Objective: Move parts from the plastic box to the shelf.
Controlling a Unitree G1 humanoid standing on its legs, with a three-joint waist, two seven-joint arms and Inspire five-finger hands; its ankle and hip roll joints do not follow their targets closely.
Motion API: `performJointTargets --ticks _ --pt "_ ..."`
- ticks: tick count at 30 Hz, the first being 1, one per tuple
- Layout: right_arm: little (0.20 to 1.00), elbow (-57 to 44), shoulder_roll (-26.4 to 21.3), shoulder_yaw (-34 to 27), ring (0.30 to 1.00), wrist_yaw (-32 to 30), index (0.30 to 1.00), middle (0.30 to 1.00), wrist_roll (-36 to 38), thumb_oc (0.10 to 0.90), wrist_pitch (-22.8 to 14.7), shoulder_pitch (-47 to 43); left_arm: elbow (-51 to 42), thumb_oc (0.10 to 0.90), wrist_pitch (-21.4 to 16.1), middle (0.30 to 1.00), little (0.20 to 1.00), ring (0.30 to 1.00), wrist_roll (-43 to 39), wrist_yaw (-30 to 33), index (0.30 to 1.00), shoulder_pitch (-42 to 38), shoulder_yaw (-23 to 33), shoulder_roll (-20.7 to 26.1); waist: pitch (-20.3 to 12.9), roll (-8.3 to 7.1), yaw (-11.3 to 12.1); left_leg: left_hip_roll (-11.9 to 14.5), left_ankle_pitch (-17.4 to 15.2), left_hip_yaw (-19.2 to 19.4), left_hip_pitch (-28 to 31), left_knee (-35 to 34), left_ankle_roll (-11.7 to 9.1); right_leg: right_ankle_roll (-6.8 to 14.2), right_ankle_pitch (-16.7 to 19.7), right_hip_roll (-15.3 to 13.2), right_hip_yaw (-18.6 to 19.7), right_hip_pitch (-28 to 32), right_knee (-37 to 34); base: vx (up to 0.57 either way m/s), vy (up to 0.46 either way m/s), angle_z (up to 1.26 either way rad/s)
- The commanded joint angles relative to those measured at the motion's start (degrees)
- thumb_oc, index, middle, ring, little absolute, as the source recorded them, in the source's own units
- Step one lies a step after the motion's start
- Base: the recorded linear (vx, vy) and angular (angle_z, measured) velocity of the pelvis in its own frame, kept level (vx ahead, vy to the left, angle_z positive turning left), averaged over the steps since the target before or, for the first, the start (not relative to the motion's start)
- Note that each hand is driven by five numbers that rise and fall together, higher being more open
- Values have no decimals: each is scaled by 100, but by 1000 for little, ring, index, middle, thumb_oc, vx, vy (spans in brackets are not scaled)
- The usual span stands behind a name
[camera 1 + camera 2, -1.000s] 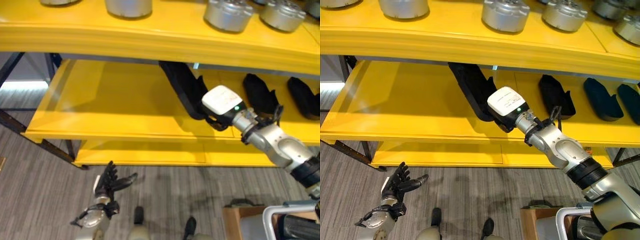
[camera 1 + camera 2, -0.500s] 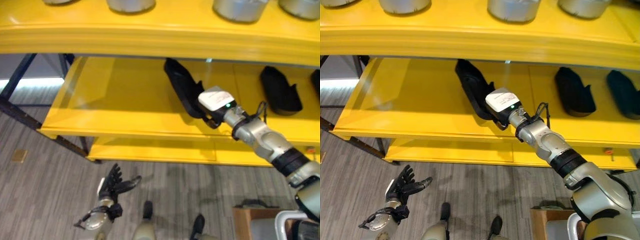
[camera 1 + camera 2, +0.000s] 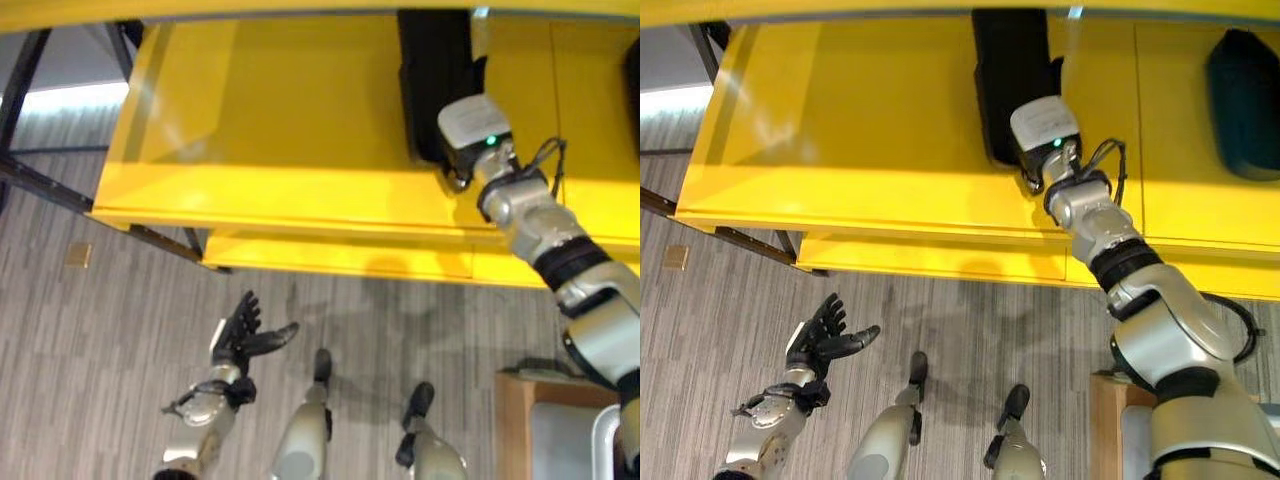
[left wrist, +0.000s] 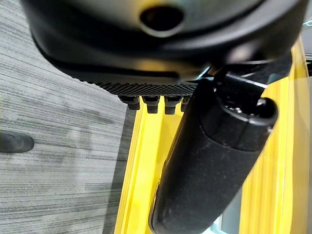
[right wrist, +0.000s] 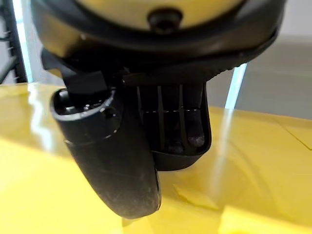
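My head camera has tipped down since the last frames: the upper tier with its silver parts has slid out of sight, and I now see more floor. Only the black part in my right hand has itself shifted on the yellow metal shelf (image 3: 260,190); the rest of the change is the camera's.

The right hand (image 3: 1032,165) is still stretched forward from the lower right, arm nearly straight, with the white wrist housing over the shelf's front edge. It holds the near end of the long black moulded plastic part (image 3: 1010,70), which lies flat on the shelf board and runs away from me. In the right wrist view the fingers (image 5: 178,122) lie together, pointing down onto the part, with the thumb beside them; they grip it.

The left hand (image 3: 243,335) hangs low over the floor, well apart from the shelf, its fingers spread wide and holding nothing, thumb stuck out to the side.

A second dark moulded part (image 3: 1246,100) lies further right on the same board, well apart from the first. The grey wood-grain plank floor (image 3: 80,330) runs under the shelf's dark metal legs (image 3: 60,190), and the corner of a brown box (image 3: 515,410) shows at lower right.
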Motion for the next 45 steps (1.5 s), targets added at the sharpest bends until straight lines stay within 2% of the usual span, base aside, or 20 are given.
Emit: performJointTargets --ticks 1,16,22,23,28,45 --pt "300 130 -48 260 300 -300 300 300 138 400 75 -677 -482 900 -527 1000 1000 1000 -171 64 1000 -75 -217 342 -168 -79 139 278 -151 -92 54 206 -66 316 -524 -898 97 -563 1463 0 0 0" --pt "300 353 31 343 300 -356 300 300 124 400 164 -858 -462 900 -558 1000 1000 1000 -206 176 1000 -264 -270 271 -61 -168 103 233 -209 -71 65 191 -20 307 -486 -912 154 -635 1475 0 2 0" --pt "300 108 52 327 300 -263 300 300 156 400 148 -726 -394 900 -526 1000 1000 1000 -207 181 1000 -275 -236 242 -111 -267 24 260 -238 -57 145 179 -19 310 -491 -878 171 -579 1458 0 0 0" --pt "300 47 69 307 300 -235 300 300 213 400 140 -672 -378 900 -514 1000 1000 1000 -186 182 1000 -297 -235 255 -143 -329 -8 281 -254 -55 186 177 -18 308 -495 -863 195 -550 1441 0 0 0" --pt "300 -54 70 248 300 -164 300 300 281 400 121 -588 -386 900 -501 1000 1000 1000 -145 181 1000 -340 -226 289 -190 -431 -48 294 -310 -67 242 216 -15 307 -513 -866 212 -496 1471 0 0 0" --pt "300 -111 97 197 300 -90 300 300 407 400 75 -579 -345 900 -447 1000 1000 1000 -124 123 1000 -340 -153 350 -401 -604 -172 313 -412 19 582 129 15 328 -508 -820 342 -291 1407 0 0 0"
